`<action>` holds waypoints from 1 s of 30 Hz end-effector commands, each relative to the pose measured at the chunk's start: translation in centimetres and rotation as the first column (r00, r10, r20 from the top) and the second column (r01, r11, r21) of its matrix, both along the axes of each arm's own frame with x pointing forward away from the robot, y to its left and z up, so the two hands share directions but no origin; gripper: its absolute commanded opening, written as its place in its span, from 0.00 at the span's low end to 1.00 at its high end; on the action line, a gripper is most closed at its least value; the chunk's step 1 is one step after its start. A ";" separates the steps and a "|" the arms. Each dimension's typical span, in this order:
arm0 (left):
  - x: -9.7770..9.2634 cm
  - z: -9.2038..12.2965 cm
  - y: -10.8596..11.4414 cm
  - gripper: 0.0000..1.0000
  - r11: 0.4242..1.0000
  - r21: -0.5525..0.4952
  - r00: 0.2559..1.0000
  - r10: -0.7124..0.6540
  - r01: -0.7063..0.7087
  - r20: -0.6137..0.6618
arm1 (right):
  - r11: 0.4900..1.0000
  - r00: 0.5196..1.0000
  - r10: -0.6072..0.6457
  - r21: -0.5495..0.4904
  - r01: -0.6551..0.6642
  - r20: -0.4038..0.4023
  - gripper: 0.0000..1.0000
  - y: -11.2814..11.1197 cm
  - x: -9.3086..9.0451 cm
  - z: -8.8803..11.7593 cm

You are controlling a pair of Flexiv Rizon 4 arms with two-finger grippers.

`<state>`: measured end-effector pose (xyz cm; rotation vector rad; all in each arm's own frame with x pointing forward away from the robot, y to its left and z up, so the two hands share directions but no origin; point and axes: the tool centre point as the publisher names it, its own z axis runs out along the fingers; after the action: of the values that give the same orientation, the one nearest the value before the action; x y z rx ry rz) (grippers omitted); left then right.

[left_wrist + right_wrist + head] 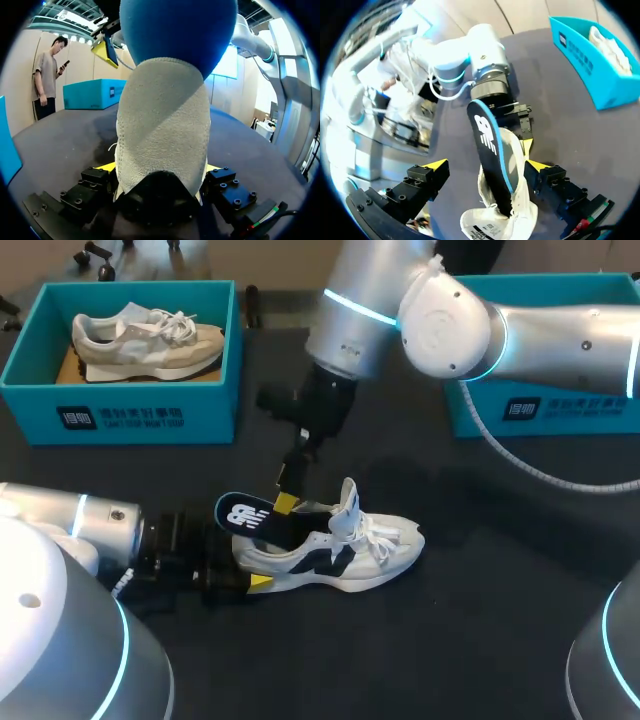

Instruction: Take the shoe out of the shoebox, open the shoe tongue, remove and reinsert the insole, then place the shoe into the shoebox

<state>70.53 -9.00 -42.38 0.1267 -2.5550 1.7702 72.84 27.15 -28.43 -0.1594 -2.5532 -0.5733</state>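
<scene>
**Operator:** Head view first. Where is the shoe?

**Inspector:** Your shoe (340, 545) rests on its sole at the middle of the table (480, 640), toe towards 3 o'clock and heel towards 9. Its tongue (348, 505) stands upright. The insole (250, 515) sticks out of the heel opening, leaning towards 10 o'clock. Your left gripper (245, 575) comes in from 8 o'clock and sits at the heel. Your right gripper (290, 495) hangs at the insole from 12 o'clock, with both yellow tips clear of it. A teal shoebox (120, 410) at 10 o'clock holds a second shoe (150, 340). Another teal box (540, 405) sits at 2 o'clock, partly behind your right arm.

**Operator:** And the left wrist view?

**Inspector:** The grey heel of the shoe (162, 130) fills the gap between the fingers of your left gripper (160, 172). Both fingers press on it from opposite sides, so the gripper is clamped on the shoe. The blue face of the insole (177, 30) rises above the heel.

**Operator:** Right wrist view?

**Inspector:** The fingers of your right gripper (487, 167) are spread wide and pinch nothing. The insole (487, 140) stands between them, rising out of the shoe (512, 210). One finger is just beside the shoe and the other is well apart from it. The shoebox (590, 65) with the second shoe lies well ahead.
</scene>
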 end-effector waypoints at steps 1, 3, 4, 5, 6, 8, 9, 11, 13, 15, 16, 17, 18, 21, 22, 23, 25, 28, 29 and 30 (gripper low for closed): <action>0.0 0.0 0.0 0.00 1.000 0.003 1.000 -0.001 0.001 0.000 | 0.999 0.997 0.011 0.039 -0.008 -0.080 1.00 -0.2 0.6 -0.9; 0.0 0.0 0.0 0.00 1.000 0.003 1.000 -0.001 0.001 0.000 | 0.998 0.995 0.023 0.057 -0.018 -0.092 1.00 -0.2 0.5 -0.8; 0.0 0.0 0.0 0.00 1.000 0.003 1.000 -0.001 0.001 0.000 | 0.997 0.994 0.026 0.070 -0.019 -0.103 1.00 -0.2 0.5 -0.7; 0.0 0.0 0.0 0.00 1.000 0.003 1.000 -0.001 0.001 0.000 | 0.996 0.994 0.032 0.081 -0.024 -0.105 1.00 -0.2 0.4 -0.7; 0.0 0.0 0.0 0.00 1.000 0.003 1.000 -0.001 0.001 0.000 | 0.996 0.992 0.042 0.087 -0.032 -0.121 1.00 -0.1 0.4 -0.7; 0.0 0.0 0.0 0.00 1.000 0.003 1.000 -0.001 0.001 0.000 | 0.994 0.989 0.052 0.105 -0.038 -0.136 1.00 0.1 0.3 -0.9; 0.0 0.0 0.0 0.00 1.000 0.003 1.000 -0.001 0.001 0.000 | 0.993 0.987 0.055 0.111 -0.039 -0.151 1.00 0.2 0.2 -1.1; 0.0 0.0 0.0 0.00 1.000 0.003 1.000 -0.001 0.001 0.000 | 0.990 0.985 0.064 0.132 -0.043 -0.163 1.00 0.2 0.0 -1.4; 0.0 0.0 0.0 0.00 1.000 0.003 1.000 -0.001 0.001 0.000 | 0.988 0.983 0.071 0.151 -0.046 -0.169 1.00 0.3 -0.3 -1.5; 0.0 0.0 0.0 0.00 1.000 0.003 1.000 -0.001 0.001 0.000 | 0.987 0.981 0.075 0.154 -0.048 -0.181 1.00 0.5 -0.6 -1.6; 0.0 0.0 0.0 0.00 1.000 0.003 1.000 -0.001 0.001 0.000 | 0.987 0.979 0.080 0.156 -0.050 -0.190 1.00 0.7 -0.7 -1.6; 0.0 0.0 0.0 0.00 1.000 0.003 1.000 -0.001 0.001 0.000 | 0.986 0.978 0.080 0.156 -0.050 -0.191 1.00 0.7 -0.8 -1.7; 0.0 0.0 0.0 0.00 1.000 0.003 1.000 -0.001 0.001 0.000 | 0.986 0.979 0.080 0.158 -0.050 -0.189 1.00 0.8 -0.9 -1.8; 0.0 0.0 0.0 0.00 1.000 0.003 1.000 -0.001 0.001 0.000 | 0.986 0.978 0.076 0.161 -0.045 -0.194 1.00 0.8 -1.2 -2.1; 0.0 0.0 0.0 0.00 1.000 0.003 1.000 -0.001 0.001 0.000 | 0.986 0.978 0.075 0.162 -0.044 -0.194 1.00 0.9 -1.4 -2.1; 0.0 0.0 0.0 0.00 1.000 0.003 1.000 -0.001 0.001 0.000 | 0.986 0.978 0.075 0.163 -0.043 -0.195 1.00 0.9 -1.5 -2.1; 0.0 0.0 0.0 0.00 1.000 0.003 1.000 -0.001 0.001 0.000 | 0.986 0.977 0.074 0.164 -0.041 -0.198 1.00 0.9 -1.6 -2.1; 0.0 0.0 0.0 0.00 1.000 0.003 1.000 -0.001 0.001 0.000 | 0.986 0.976 0.073 0.165 -0.039 -0.204 1.00 0.9 -1.9 -2.3; 0.0 0.0 0.0 0.00 1.000 0.003 1.000 -0.001 0.001 0.000 | 0.985 0.976 0.073 0.167 -0.039 -0.207 1.00 0.9 -1.9 -2.4; 0.0 0.0 0.0 0.00 1.000 0.003 1.000 -0.001 0.001 0.000 | 0.985 0.975 0.074 0.169 -0.038 -0.209 1.00 1.0 -2.0 -2.5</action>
<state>70.52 -9.00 -42.38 0.1268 -2.5551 1.7701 71.08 28.03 -30.58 -0.0840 -2.2868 -0.6933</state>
